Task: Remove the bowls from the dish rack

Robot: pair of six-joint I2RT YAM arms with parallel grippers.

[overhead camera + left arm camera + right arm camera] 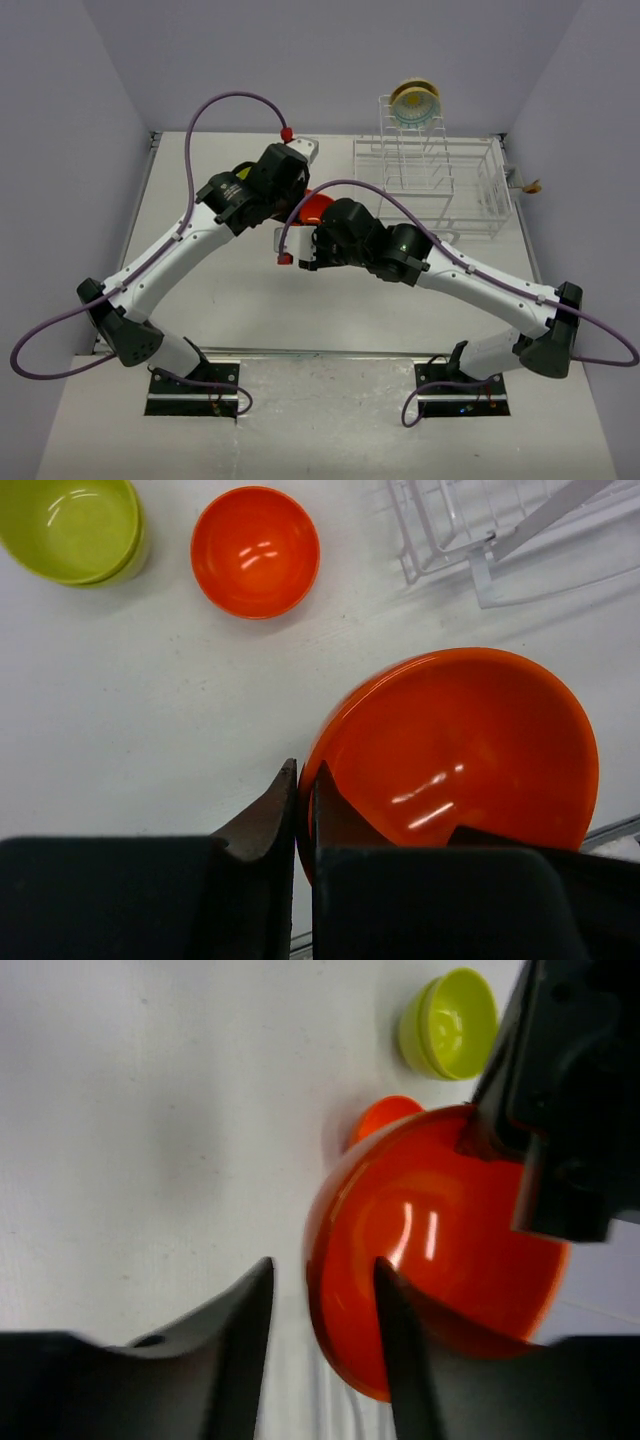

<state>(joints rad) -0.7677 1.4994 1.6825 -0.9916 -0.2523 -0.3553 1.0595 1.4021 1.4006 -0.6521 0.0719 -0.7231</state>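
Left end effector (pixel 305 780) pinching rim, glossy orange bowl (pixel 470 750)

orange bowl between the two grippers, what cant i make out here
Top view: held orange bowl partly hidden under both arms; a good part shows.
Left wrist: its near rim is covered by the left gripper; dish rack cut off by the top edge.
Right wrist: blurred, so whether the right gripper touches the rim is unclear.
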